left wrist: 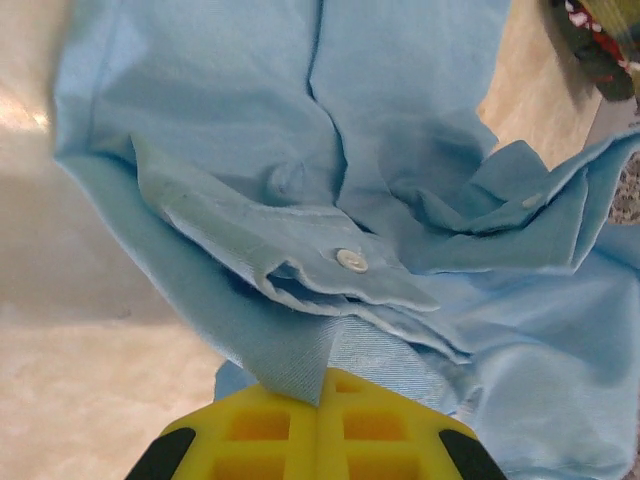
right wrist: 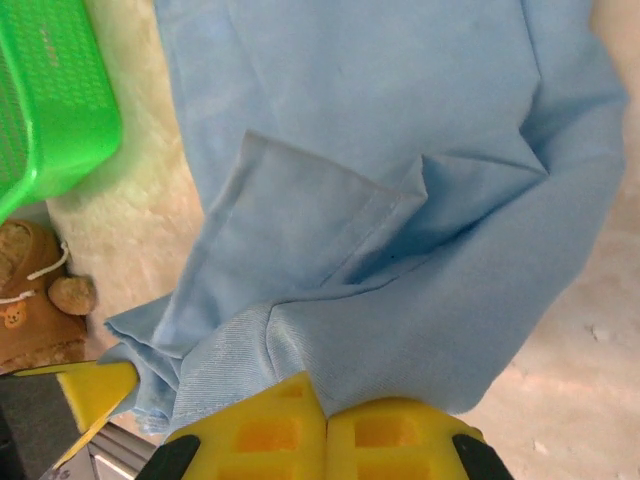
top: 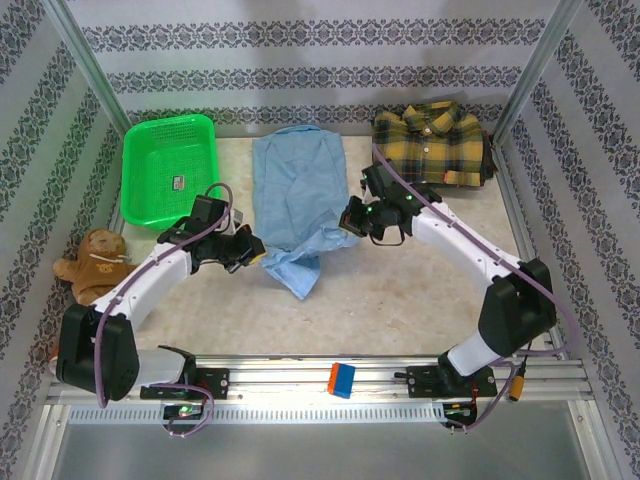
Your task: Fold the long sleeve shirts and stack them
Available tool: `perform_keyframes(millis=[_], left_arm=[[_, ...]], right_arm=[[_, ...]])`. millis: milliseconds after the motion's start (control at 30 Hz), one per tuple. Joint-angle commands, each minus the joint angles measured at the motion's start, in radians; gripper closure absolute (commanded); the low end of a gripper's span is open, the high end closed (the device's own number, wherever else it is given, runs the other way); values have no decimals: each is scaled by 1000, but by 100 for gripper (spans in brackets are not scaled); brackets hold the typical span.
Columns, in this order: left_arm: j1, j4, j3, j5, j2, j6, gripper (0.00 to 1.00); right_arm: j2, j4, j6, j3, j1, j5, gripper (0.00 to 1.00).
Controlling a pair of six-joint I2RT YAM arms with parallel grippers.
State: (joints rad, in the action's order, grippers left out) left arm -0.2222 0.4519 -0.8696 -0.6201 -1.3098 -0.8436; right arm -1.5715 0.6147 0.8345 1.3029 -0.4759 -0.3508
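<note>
The left hand point(top: 246, 250) and right hand point(top: 352, 218) each clamp tight on opposite sides of the blue shirt point(top: 295, 185), which lies mid-desk point(top: 400, 300). The two-sided grip looks meant to lift the near end evenly for a fold. The plaid shirt point(top: 430, 145) waits at the far right corner.

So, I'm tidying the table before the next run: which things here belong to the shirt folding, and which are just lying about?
Part of the job:
- light blue shirt, pinched by the left gripper and the right gripper
- yellow plaid shirt

Just lying about:
- green mesh basket
- brown plush teddy bear
- blue-and-orange block
</note>
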Motion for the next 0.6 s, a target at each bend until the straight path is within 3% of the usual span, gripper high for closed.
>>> perform_keyframes(millis=[0,567], left_arm=[[25,-46,-62,30,-39,-19,100],[103,-114,-269,109,-267,36,100]], right_arm=[[-50,49,-66,72,31,-27,100],[-345,116,-182,397,150,-111,100]])
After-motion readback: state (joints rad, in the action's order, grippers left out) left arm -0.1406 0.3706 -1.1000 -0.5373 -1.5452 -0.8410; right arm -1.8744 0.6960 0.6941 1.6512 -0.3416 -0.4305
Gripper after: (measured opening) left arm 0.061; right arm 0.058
